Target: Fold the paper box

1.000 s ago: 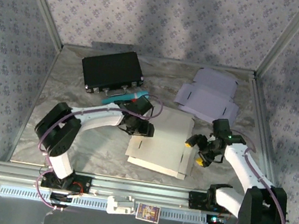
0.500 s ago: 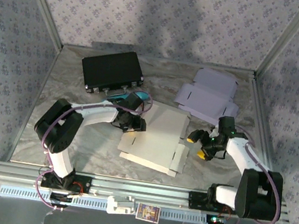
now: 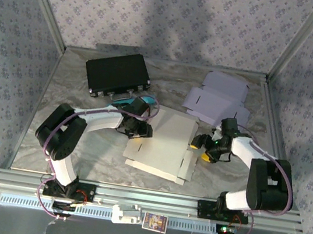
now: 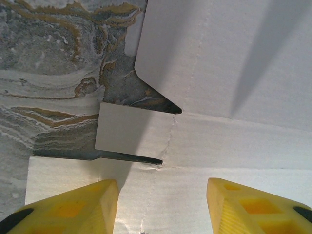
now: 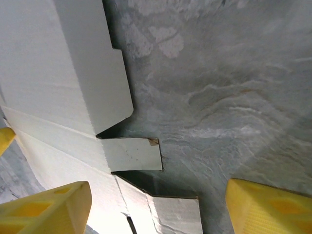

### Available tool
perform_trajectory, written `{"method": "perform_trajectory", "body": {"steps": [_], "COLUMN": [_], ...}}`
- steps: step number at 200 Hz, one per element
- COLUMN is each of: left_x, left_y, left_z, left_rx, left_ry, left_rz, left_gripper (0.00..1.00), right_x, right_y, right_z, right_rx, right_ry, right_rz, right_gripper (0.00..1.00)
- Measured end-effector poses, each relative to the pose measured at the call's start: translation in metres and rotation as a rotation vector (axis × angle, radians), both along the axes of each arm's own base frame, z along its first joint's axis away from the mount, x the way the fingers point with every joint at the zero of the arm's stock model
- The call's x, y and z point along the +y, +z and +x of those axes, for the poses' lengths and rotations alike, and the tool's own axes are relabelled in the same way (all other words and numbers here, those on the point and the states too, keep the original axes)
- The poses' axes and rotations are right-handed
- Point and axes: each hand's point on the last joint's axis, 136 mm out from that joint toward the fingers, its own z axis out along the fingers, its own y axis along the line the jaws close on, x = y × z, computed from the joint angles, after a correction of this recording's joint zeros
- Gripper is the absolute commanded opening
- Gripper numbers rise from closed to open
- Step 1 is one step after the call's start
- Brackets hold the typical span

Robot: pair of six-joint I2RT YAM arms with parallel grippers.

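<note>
The paper box (image 3: 164, 144) is a flat cream blank lying mid-table. My left gripper (image 3: 139, 127) sits over its left rear edge. In the left wrist view that gripper (image 4: 161, 204) is open, its yellow fingers (image 4: 92, 204) spread above the card (image 4: 234, 73) near a small side tab (image 4: 131, 129), with nothing between them. My right gripper (image 3: 202, 147) is at the blank's right edge. In the right wrist view it (image 5: 158, 204) is open, one finger over the card (image 5: 53, 73), the other over bare table, with a small tab (image 5: 131, 153) just ahead.
A lilac flat box blank (image 3: 218, 100) lies at the back right, close behind the right arm. A black case (image 3: 117, 73) sits at the back left, with a teal object (image 3: 125, 98) just in front of it. The marbled table (image 5: 219, 73) is walled on three sides.
The cream blank has slid slightly left and turned, with the left gripper on it. The right gripper has moved back and left to the blank's right edge.
</note>
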Motion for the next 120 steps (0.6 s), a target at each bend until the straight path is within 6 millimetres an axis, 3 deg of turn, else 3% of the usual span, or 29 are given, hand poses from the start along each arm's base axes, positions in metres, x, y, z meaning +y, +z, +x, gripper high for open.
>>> {"method": "perform_trajectory", "body": {"steps": [64, 120], "left_x": [-0.001, -0.005], "left_y": [-0.006, -0.006], "left_z": [0.003, 0.007], "left_rx": [0.012, 0.014], "left_ry": [-0.006, -0.015], "left_rz": [0.005, 0.002], "left_gripper": [0.52, 0.52], "right_x": [0.003, 0.013], "right_y": [-0.002, 0.000], "right_z": [-0.002, -0.009], "right_rx": [-0.025, -0.063], "right_ry": [0.019, 0.008], "right_rz": [-0.040, 0.026], "right_gripper": [0.70, 0.64]}}
